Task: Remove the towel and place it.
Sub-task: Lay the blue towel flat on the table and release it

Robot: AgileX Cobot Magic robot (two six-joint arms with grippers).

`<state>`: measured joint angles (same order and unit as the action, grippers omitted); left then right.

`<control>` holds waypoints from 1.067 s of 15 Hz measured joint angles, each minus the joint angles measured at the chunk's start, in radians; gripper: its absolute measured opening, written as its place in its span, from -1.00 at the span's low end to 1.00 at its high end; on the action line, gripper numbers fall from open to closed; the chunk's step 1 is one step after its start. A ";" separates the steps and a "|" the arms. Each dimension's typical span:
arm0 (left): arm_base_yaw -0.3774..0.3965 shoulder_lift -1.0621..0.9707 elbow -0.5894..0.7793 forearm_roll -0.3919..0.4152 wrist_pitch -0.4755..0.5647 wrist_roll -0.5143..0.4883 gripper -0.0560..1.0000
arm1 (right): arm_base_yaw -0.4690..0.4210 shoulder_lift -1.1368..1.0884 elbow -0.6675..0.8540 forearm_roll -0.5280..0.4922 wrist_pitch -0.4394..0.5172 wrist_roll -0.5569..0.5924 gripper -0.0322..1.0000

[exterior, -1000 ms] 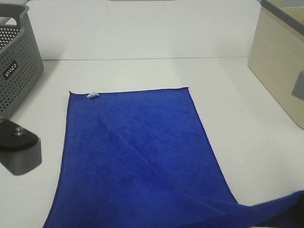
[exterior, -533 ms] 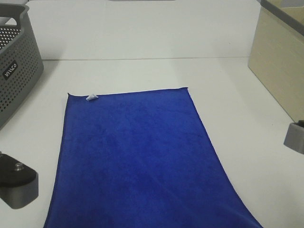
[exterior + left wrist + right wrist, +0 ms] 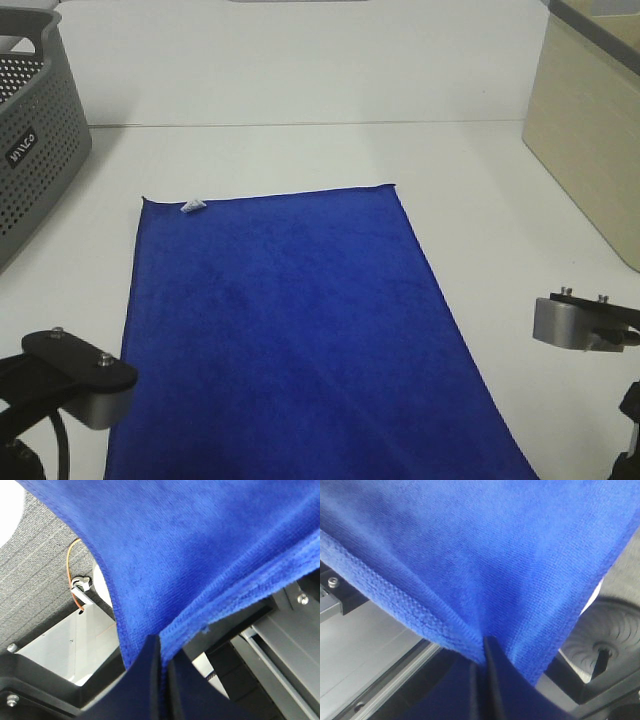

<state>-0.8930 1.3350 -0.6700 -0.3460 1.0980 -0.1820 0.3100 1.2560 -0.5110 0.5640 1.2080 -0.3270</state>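
Bkgd: white matte table (image 3: pixel 480 200) fills most of frame; light even, diffuse, shadows soft. White back panel (image 3: pixel 300 60) across top, seam w/ table approx. horizontal. Upper left: grey perforated basket (image 3: pixel 40 140) on table. Upper right: beige wood-grain box (image 3: pixel 585 130), grey top rim.

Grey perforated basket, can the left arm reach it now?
Likely not freely: the left hand is shut on the royal-blue plush towel. Only white table separates it from the grey perforated basket.
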 joint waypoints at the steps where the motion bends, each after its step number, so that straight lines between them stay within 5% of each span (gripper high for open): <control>1: 0.033 0.007 0.000 -0.006 0.000 0.022 -0.89 | 0.000 0.049 0.000 0.004 -0.002 -0.003 -0.91; 6: 0.176 0.126 -0.003 -0.049 0.005 0.158 -0.89 | 0.000 0.206 -0.002 0.030 -0.036 -0.005 -0.91; 16: 0.189 0.495 -0.174 -0.003 -0.012 0.265 -0.89 | 0.000 0.444 -0.059 -0.036 -0.113 -0.026 -0.91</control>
<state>-0.7040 1.8300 -0.8440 -0.3490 1.0860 0.0830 0.3100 1.7000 -0.5700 0.5280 1.0950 -0.3530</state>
